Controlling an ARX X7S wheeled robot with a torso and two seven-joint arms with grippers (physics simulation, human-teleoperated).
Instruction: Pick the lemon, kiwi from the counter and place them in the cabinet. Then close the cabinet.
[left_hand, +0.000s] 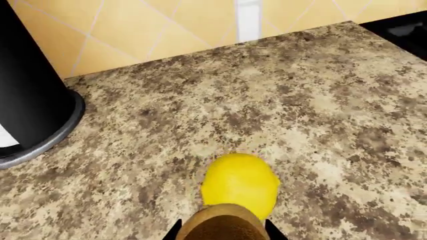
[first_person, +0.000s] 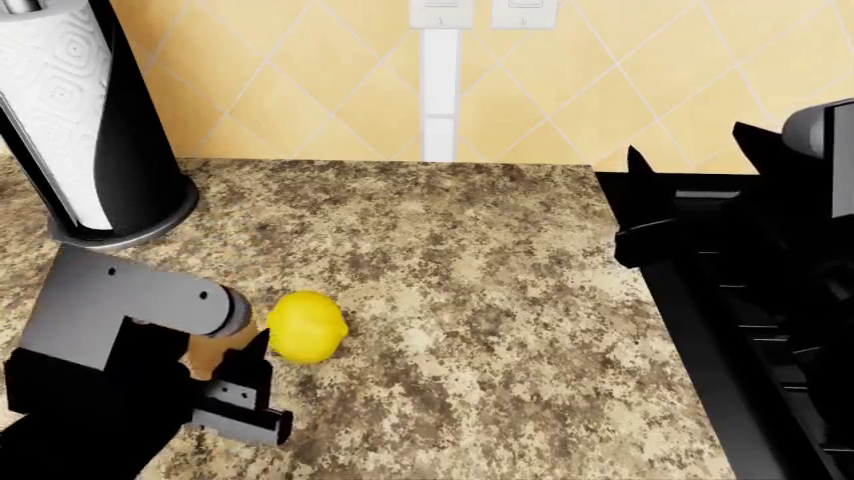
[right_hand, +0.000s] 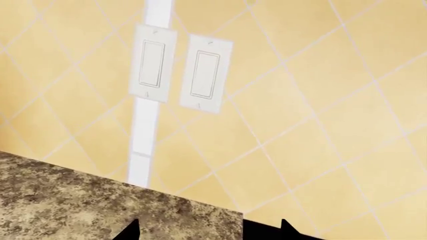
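The yellow lemon (first_person: 307, 326) lies on the speckled granite counter (first_person: 507, 300). In the left wrist view the lemon (left_hand: 240, 181) sits just beyond the brown kiwi (left_hand: 223, 225). My left gripper (left_hand: 223, 229) has its dark jaw tips against both sides of the kiwi, shut on it, low at the counter. In the head view the left gripper (first_person: 224, 356) is at the lower left with the kiwi (first_person: 204, 352) partly hidden behind it. My right gripper (first_person: 683, 150) is open and empty, raised at the counter's right end and facing the tiled wall (right_hand: 208, 231). The cabinet is out of view.
A black paper towel holder (first_person: 94, 130) stands at the back left, also in the left wrist view (left_hand: 27, 85). The black stove top (first_person: 774, 330) lies to the right of the counter. Two wall switches (right_hand: 177, 72) sit on the yellow tile backsplash.
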